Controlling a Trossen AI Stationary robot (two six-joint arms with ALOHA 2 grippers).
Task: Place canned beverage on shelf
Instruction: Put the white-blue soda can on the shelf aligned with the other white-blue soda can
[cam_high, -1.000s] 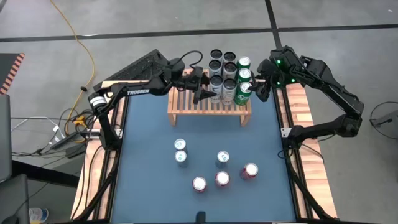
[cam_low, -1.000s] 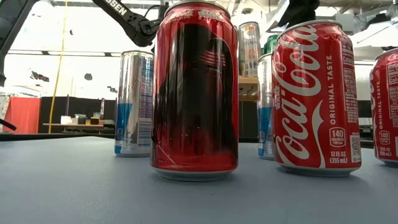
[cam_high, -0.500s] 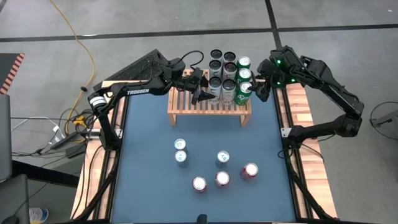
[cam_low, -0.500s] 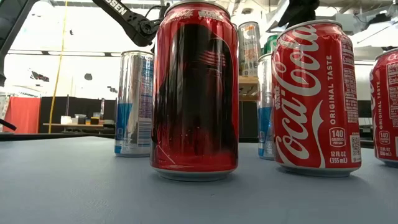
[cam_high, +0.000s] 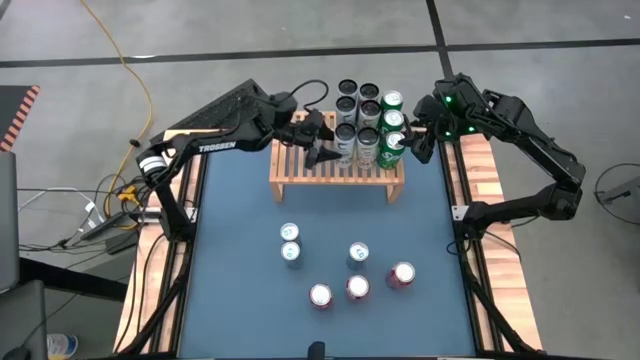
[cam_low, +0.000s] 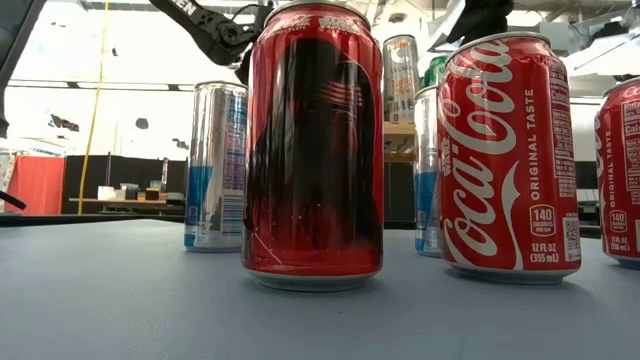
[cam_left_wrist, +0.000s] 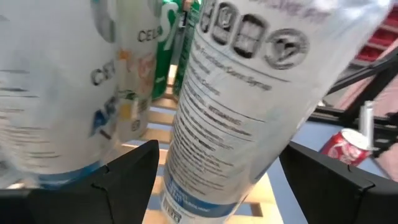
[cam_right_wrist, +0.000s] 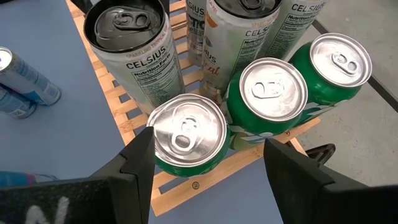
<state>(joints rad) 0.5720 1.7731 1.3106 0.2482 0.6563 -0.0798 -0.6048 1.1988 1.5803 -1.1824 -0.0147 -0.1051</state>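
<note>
We keep our left gripper (cam_high: 322, 148) spread around a tall white slim can (cam_left_wrist: 242, 93) standing on the low slatted light-wood shelf (cam_high: 300, 172); our right gripper (cam_right_wrist: 205, 163) hovers open above a green can (cam_right_wrist: 186, 134), both cans packed tight to save space.

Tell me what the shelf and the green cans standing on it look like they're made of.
The shelf looks like light unfinished or lightly sealed wood, maybe bamboo: pale slats with faint grain and a visible screw head. The green cans look like aluminium: bright brushed silver tops with pull tabs, and glossy printed green sides.
</note>
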